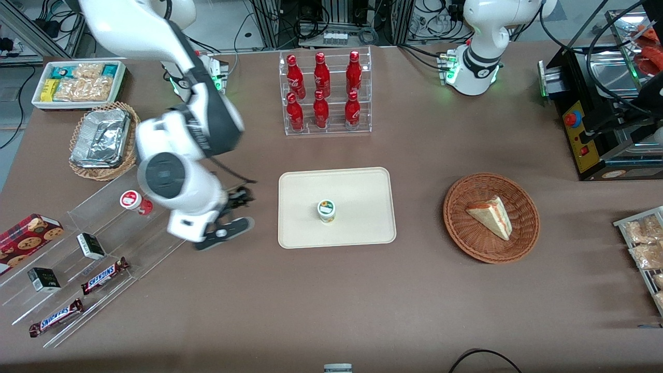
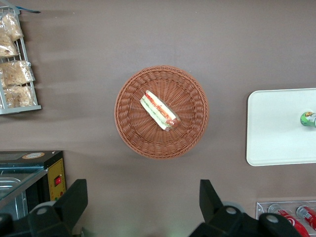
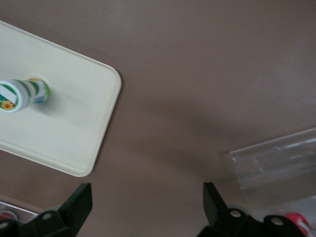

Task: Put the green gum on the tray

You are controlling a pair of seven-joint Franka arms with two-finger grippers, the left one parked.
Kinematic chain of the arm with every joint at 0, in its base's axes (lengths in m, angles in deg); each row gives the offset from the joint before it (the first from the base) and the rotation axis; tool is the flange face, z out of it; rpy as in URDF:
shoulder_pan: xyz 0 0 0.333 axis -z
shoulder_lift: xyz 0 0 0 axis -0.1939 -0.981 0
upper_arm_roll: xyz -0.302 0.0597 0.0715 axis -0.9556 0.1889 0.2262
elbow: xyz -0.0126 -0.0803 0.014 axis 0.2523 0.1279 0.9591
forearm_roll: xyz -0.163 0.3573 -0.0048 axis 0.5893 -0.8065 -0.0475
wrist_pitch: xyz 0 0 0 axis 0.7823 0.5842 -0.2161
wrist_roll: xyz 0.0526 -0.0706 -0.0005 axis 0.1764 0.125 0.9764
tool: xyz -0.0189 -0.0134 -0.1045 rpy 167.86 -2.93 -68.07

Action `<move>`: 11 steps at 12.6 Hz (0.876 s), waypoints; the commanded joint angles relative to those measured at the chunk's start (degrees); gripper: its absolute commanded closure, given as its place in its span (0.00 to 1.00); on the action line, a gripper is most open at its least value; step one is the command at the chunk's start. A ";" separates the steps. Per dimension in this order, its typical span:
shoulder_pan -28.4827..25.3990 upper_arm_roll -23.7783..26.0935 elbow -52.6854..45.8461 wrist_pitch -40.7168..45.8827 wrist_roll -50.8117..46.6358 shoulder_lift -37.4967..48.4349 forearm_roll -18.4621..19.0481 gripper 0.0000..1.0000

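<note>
Green gum (image 1: 326, 211) stands upright on the tray (image 1: 362, 186), near its middle, so the placing looks done. The gripper (image 1: 234, 213) hangs over bare table between tray and clear rack (image 1: 103, 228), fingers spread wide, holding nothing.

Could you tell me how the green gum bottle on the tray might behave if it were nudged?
The green gum stands upright on the tray; being narrow, it may tip, then roll. It probably is light. The open end effector is apart from it.
</note>
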 commanded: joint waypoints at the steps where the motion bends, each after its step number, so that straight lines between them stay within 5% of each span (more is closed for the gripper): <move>1: 6.77 1.27 2.53 2.33 4.37 3.90 -1.27 0.00; 11: 27.88 4.96 13.10 6.79 5.89 19.20 2.25 0.00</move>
